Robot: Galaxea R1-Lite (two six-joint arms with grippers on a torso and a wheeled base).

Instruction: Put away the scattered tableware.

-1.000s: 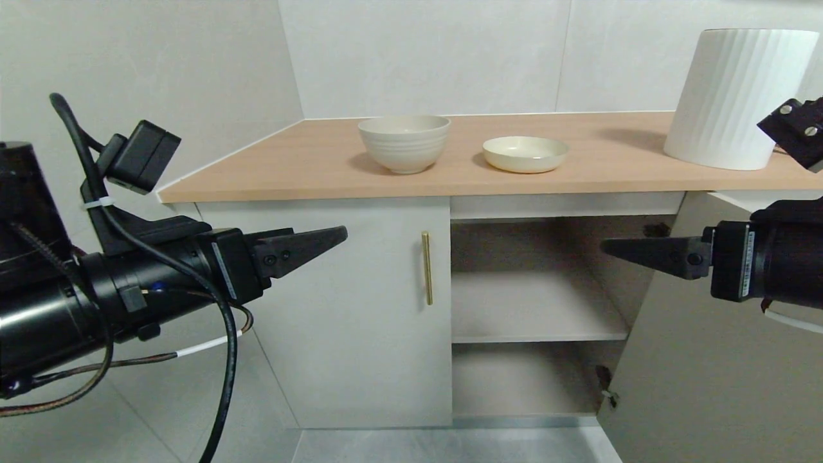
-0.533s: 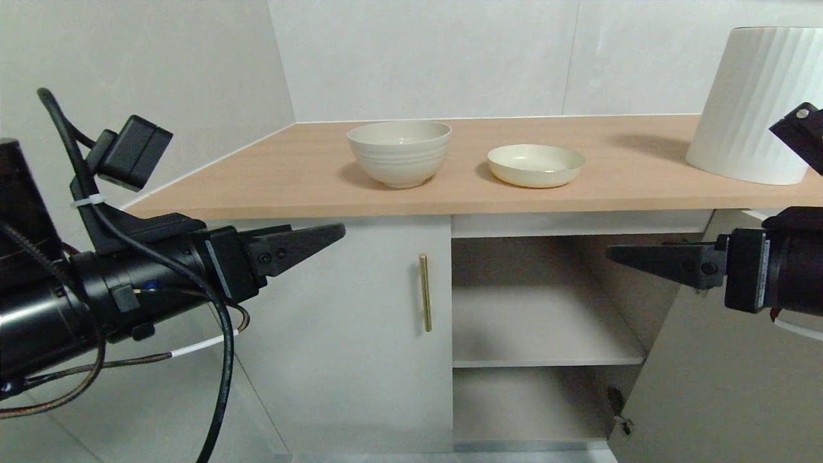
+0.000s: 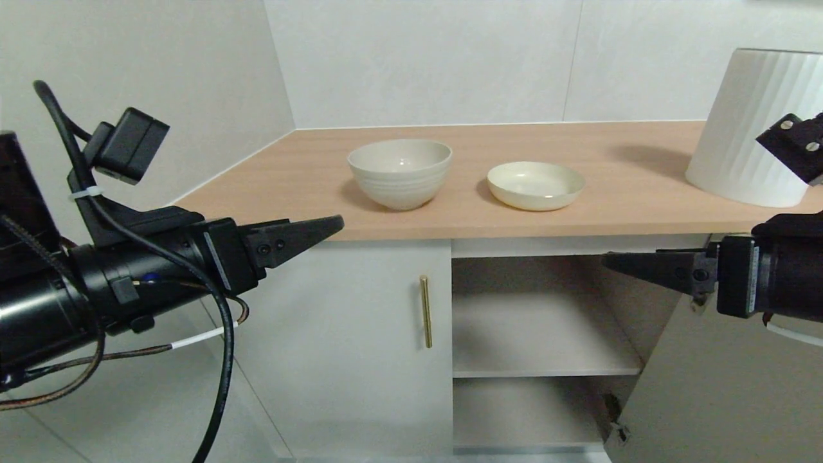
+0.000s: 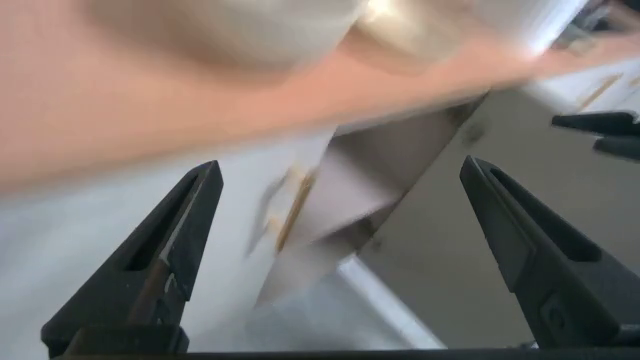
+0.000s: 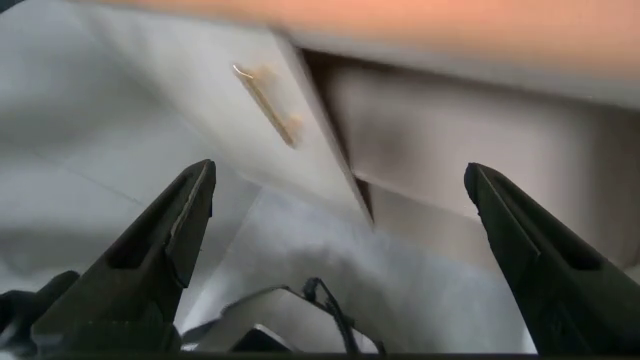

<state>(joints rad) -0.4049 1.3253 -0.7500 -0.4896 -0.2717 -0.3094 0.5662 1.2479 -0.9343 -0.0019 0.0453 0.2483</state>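
A deep ribbed cream bowl point(image 3: 400, 172) and a shallow cream dish point(image 3: 535, 185) stand side by side on the wooden counter point(image 3: 308, 186). My left gripper point(image 3: 339, 224) hangs in front of the counter's edge, left of and below the bowl, apart from it. It is open and holds nothing, its fingers point(image 4: 150, 260) spread wide in the left wrist view, where the bowl point(image 4: 230, 25) is a blur. My right gripper point(image 3: 605, 260) hovers before the open cabinet bay below the dish, open and holding nothing, fingers point(image 5: 160, 250) wide apart.
A tall white ribbed vessel point(image 3: 752, 122) stands at the counter's right end. Below, the left cabinet door with a brass handle point(image 3: 425, 311) is closed. The right door point(image 3: 707, 386) stands swung open, showing a bare shelf point(image 3: 540, 347) with another level beneath.
The whole head picture has shifted: the counter now sits lower and its top shows more, so the camera has moved. Both grippers stay open in front of the cabinet.
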